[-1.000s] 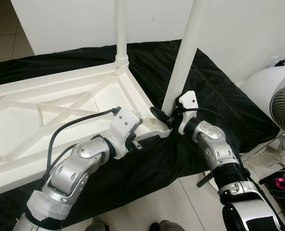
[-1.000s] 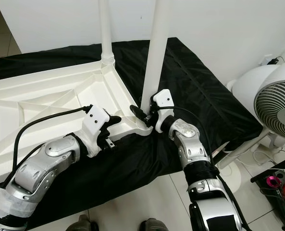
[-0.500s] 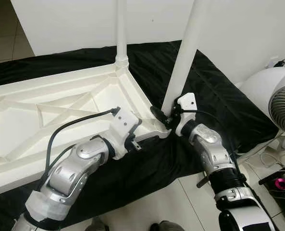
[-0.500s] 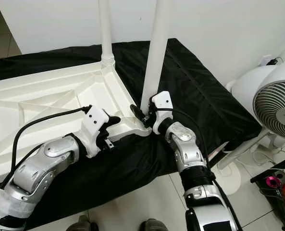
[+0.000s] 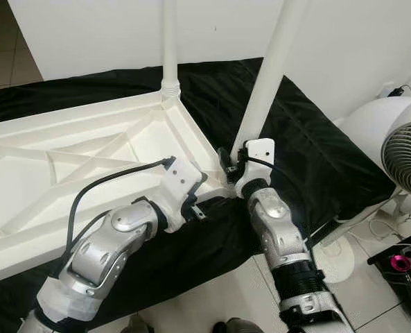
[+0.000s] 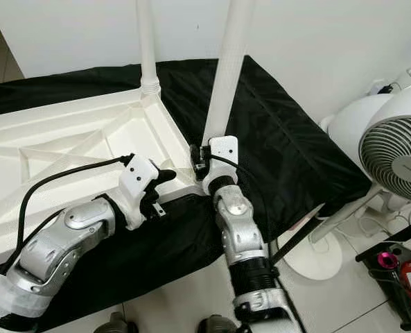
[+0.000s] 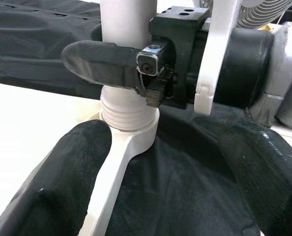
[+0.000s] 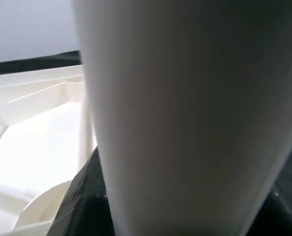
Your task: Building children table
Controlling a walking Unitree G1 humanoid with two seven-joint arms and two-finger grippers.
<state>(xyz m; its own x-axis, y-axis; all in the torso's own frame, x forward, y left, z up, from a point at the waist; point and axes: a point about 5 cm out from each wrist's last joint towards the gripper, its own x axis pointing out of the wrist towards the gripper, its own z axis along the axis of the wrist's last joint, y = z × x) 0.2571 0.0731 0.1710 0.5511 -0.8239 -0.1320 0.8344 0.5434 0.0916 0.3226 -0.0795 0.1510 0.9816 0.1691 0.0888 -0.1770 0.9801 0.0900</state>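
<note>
Right gripper (image 5: 230,161): clamped round the foot of the near table leg (image 5: 269,82), one black finger (image 7: 104,64) lying across the white tube just above its ribbed collar; seen from its own wrist the tube sits between the fingers.
Left gripper (image 6: 165,182): fingers spread wide, set at the near corner of the tabletop (image 5: 66,173); one dark pad (image 7: 62,182) lies on each side of the corner socket, and I cannot tell whether they press on the plastic.
Near table leg: white tube, standing in the corner socket and tilted, its top leaning to the robot's right.
Far table leg (image 5: 168,43): white tube standing upright in the far corner of the same short edge, ribbed collar at its base.
Tabletop: white plastic, lying upside down with its underside ribs and diagonal braces facing up; it stretches off toward the robot's left.
Surface: black cloth (image 5: 316,149) spread flat under the tabletop, wrinkled, running to the wall.
Floor: pale tiles (image 5: 233,288) between the cloth and the robot.
Wall (image 5: 357,41): plain white, right behind the work.
Fan (image 6: 399,149): white, with a round grille, standing on the floor to the robot's right, beside the cloth.
Near right corner: a dark rack with a pink object (image 5: 401,262) on it, too small to make out.
</note>
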